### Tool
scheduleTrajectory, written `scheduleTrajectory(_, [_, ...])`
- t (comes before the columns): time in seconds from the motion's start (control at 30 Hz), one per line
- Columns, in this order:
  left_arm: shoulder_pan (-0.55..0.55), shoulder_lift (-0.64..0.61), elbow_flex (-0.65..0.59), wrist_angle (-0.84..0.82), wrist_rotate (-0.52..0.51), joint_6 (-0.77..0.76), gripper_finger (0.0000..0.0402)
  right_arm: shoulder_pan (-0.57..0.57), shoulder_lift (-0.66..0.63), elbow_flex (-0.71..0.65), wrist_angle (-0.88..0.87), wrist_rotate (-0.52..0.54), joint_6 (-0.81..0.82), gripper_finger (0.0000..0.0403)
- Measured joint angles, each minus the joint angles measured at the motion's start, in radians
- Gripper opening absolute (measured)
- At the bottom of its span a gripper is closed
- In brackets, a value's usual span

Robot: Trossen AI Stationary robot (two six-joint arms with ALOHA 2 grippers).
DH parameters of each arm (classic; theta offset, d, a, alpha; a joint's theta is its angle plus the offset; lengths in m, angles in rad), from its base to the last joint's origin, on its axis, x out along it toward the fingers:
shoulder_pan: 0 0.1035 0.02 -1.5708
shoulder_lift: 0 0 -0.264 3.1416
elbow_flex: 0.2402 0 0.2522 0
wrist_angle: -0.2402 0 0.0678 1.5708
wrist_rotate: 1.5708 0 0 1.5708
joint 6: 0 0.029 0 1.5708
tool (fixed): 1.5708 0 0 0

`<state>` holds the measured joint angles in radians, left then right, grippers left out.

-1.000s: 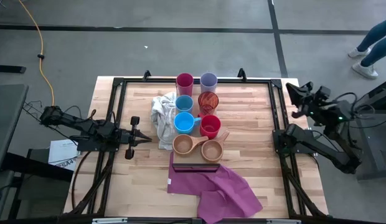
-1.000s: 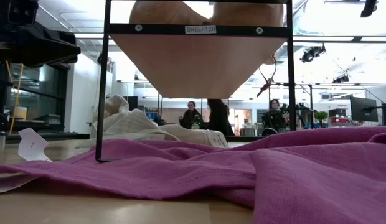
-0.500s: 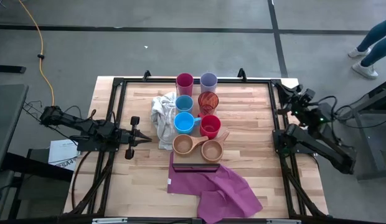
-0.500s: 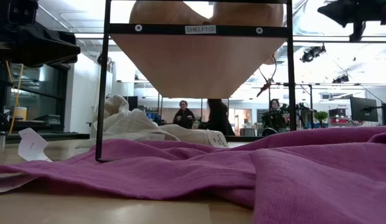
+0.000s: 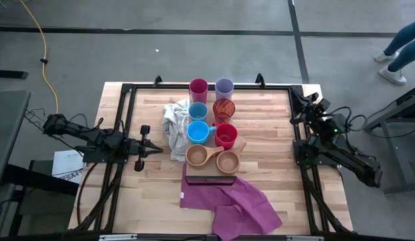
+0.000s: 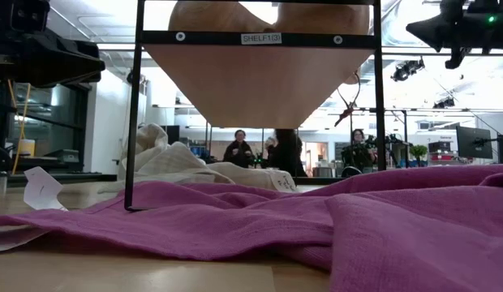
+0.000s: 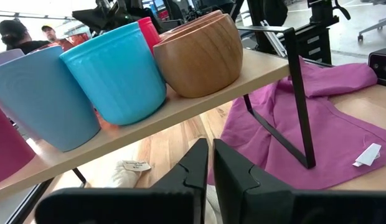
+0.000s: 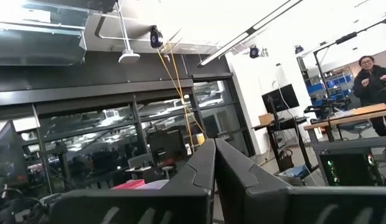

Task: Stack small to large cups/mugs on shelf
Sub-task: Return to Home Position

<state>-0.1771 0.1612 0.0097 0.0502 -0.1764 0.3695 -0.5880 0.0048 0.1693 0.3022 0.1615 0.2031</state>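
Eight cups stand in two rows on the light-wood shelf (image 5: 211, 100): magenta (image 5: 199, 89) and lavender (image 5: 224, 87) tumblers at the far end, then a light blue mug (image 5: 198, 111) and an orange-red tumbler (image 5: 223, 109), a blue mug (image 5: 198, 131) and a red mug (image 5: 226, 136), and two wooden cups (image 5: 197, 155) (image 5: 228, 161) nearest. My left gripper (image 5: 159, 148) is shut and empty, left of the shelf and level with the wooden cups (image 7: 199, 59). My right gripper (image 5: 296, 96) is shut and empty, raised over the table's far right part.
A purple cloth (image 5: 237, 204) lies under and in front of the shelf's near dark frame (image 5: 209, 179). A white cloth (image 5: 174, 124) lies bunched against the shelf's left side. Bare wood shows between the shelf and each arm. People are in the room beyond.
My right gripper has swung a little toward the table's left, still over the far right part, and has come lower into the low view's top right. Cups, cloths and the left arm have stayed still.
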Motion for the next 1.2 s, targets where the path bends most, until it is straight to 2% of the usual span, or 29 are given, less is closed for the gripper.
scheduleTrajectory(0.63, [0.000,0.000,0.000,0.000,0.000,0.000,0.0014,0.000,0.000,-0.157,0.176,0.022,0.024,0.0000])
scheduleTrajectory(0.93, [0.000,0.000,0.000,0.000,0.000,0.000,0.0014,0.000,0.000,-0.160,0.164,0.023,-0.001,0.0000])
scheduleTrajectory(1.2, [0.000,0.000,0.000,0.000,0.000,0.000,0.0014,0.000,0.000,-0.160,0.061,0.023,-0.021,0.0000])
